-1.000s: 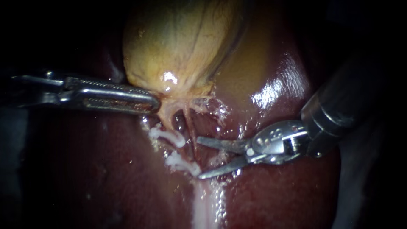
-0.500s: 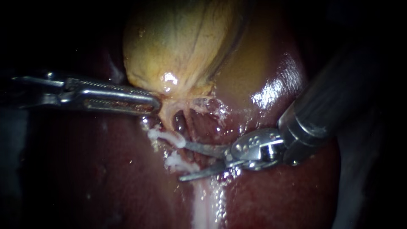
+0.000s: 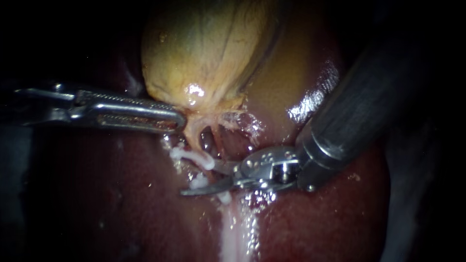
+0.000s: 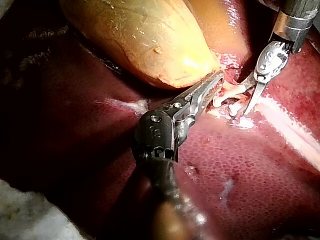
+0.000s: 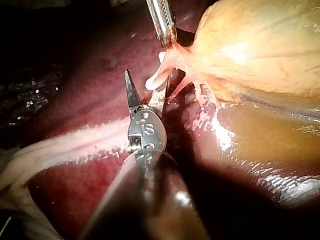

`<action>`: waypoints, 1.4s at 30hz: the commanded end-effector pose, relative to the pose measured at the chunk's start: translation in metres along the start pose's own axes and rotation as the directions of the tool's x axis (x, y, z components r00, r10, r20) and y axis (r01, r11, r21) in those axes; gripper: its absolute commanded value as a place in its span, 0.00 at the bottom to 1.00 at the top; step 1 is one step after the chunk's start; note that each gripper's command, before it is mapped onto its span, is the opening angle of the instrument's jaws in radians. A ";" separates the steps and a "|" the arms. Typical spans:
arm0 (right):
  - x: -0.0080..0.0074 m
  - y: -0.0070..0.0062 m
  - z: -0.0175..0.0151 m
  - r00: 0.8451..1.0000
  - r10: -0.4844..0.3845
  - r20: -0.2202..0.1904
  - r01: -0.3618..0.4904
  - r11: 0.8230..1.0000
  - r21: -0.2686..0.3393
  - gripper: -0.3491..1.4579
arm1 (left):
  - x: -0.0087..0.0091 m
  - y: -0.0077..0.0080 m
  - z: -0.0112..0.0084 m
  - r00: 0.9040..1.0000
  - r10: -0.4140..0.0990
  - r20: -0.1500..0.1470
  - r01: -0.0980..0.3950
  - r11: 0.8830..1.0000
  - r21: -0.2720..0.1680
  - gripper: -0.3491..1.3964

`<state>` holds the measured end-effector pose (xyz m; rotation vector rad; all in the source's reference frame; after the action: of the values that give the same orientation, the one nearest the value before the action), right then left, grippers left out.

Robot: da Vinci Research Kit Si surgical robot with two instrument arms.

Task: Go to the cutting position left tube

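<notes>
Right instrument (image 3: 199, 178) has slid forward across the liver (image 3: 121, 204) over the last second. Its blades are spread and hold nothing, and they now reach the left tube (image 3: 190, 135), which they were just short of before. One blade lies just beside a white clip (image 3: 194, 156) and the other crosses a second clip (image 3: 200, 182). The stretch of tube between the clips therefore seems to sit in the gap, close to the cutting position. Beyond the blades, the left instrument (image 3: 178, 119) has not moved and stays clamped on the gallbladder (image 3: 204, 53) neck. The right wrist view adds depth that the endoscope lacks: a clip lies between the blades. Whether they pass round the tube or over it cannot be told.
</notes>
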<state>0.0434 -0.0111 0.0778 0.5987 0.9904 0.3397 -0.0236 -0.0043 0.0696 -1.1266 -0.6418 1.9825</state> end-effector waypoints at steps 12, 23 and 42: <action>0.0004 0.0005 0.0017 0.997 0.068 0.039 -0.072 0.993 0.099 0.98 | 0.0000 0.0001 0.0003 1.000 0.000 -0.002 0.000 1.000 0.005 0.00; -0.0008 0.0012 0.0032 0.995 0.081 0.060 -0.090 0.983 0.161 0.98 | 0.0000 0.0000 0.0007 1.000 0.000 -0.002 0.000 1.000 0.007 0.00; -0.0012 0.0012 0.0042 0.995 0.080 0.064 -0.092 0.973 0.211 0.97 | 0.0001 0.0001 0.0009 1.000 -0.001 -0.002 0.001 1.000 0.005 0.00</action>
<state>0.0464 -0.0122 0.0811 0.8463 0.9558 0.2920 -0.0245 -0.0043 0.0699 -1.1246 -0.6359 1.9812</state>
